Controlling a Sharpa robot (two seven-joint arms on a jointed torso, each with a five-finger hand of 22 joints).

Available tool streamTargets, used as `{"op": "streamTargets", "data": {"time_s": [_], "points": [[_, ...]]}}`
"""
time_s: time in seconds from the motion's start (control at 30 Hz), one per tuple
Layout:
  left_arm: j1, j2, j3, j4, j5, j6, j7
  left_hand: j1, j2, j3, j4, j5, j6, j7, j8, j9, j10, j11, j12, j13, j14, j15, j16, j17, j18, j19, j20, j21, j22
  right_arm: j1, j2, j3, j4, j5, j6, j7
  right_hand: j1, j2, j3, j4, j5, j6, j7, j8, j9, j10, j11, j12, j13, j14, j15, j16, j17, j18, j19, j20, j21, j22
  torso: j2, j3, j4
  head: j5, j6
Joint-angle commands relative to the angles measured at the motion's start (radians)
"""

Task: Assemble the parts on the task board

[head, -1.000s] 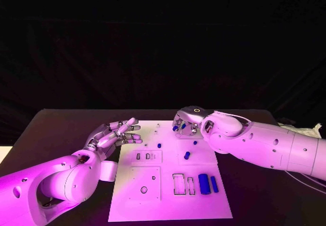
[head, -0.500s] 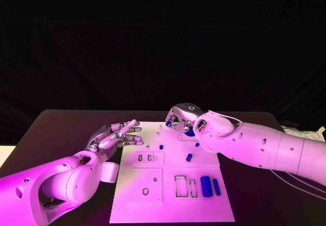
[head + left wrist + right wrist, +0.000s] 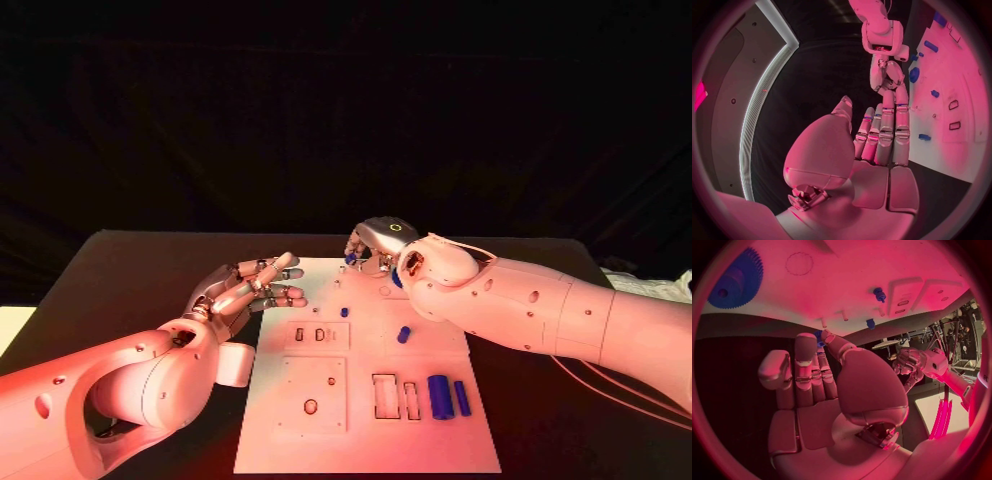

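Task board (image 3: 361,400) gear (image 3: 736,285) plain from right wrist; right fingers (image 3: 807,365) pinching a blue part (image 3: 819,337), left fingers (image 3: 267,285) apart.

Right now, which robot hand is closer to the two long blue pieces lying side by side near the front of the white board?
The right. The long blue pieces lie just beside the right arm, with the right robot hand at the board's far end. The left robot hand sits across the board, off its left edge.
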Motion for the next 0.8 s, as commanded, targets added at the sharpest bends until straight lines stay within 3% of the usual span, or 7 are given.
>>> {"op": "streamTargets", "data": {"time_s": [0.03,0.43,0.8], "points": [[0.003,0.002,0.001,0.004,0.003,0.021,0.003,0.002,0.011,0.000,-0.008,0.005,-0.003,0.013,-0.005,-0.001,-0.004,0.006,-0.005,-0.001,-0.008,0.001,0.000,0.002,0.009,-0.007,0.001,0.003,0.001,0.000,0.012,0.000,-0.009,-0.010,0.028,-0.013,-0.001,-0.008,0.012,0.019,-0.003,0.004,0.002,0.004,0.025,-0.008,0.000,-0.003,-0.001,-0.006,0.000,-0.005,-0.002,-0.016,-0.009,0.001,0.002,-0.001,0.000,0.0003,-0.0009,0.001,-0.002],[0.007,0.003,0.001,0.008,0.003,0.025,0.003,0.006,0.013,0.001,-0.012,0.005,-0.003,0.013,-0.006,-0.001,-0.003,0.006,-0.006,-0.001,-0.010,0.001,0.000,0.005,0.009,-0.007,0.001,0.004,0.002,-0.003,0.057,-0.004,-0.059,-0.007,0.059,-0.020,-0.005,-0.011,0.012,0.024,-0.004,0.001,0.003,0.002,0.025,-0.012,0.001,-0.003,-0.001,-0.007,0.001,-0.003,-0.001,-0.016,-0.009,0.002,0.004,0.001,0.000,-0.0013,0.0015,-0.001,-0.003],[0.010,0.001,0.001,0.007,0.007,0.031,0.003,0.006,0.013,0.001,-0.012,0.005,-0.003,0.013,-0.006,-0.001,-0.003,0.006,-0.006,-0.001,-0.010,0.001,0.000,0.005,0.009,-0.007,0.001,0.004,0.002,-0.006,0.073,-0.006,-0.072,-0.014,0.096,-0.038,-0.008,-0.014,0.012,0.028,-0.007,-0.001,0.004,0.001,0.025,-0.015,0.002,-0.003,-0.001,-0.008,0.001,-0.004,-0.003,-0.016,-0.011,0.003,0.004,-0.001,0.002,-0.0011,0.0000,0.002,-0.007]]}}
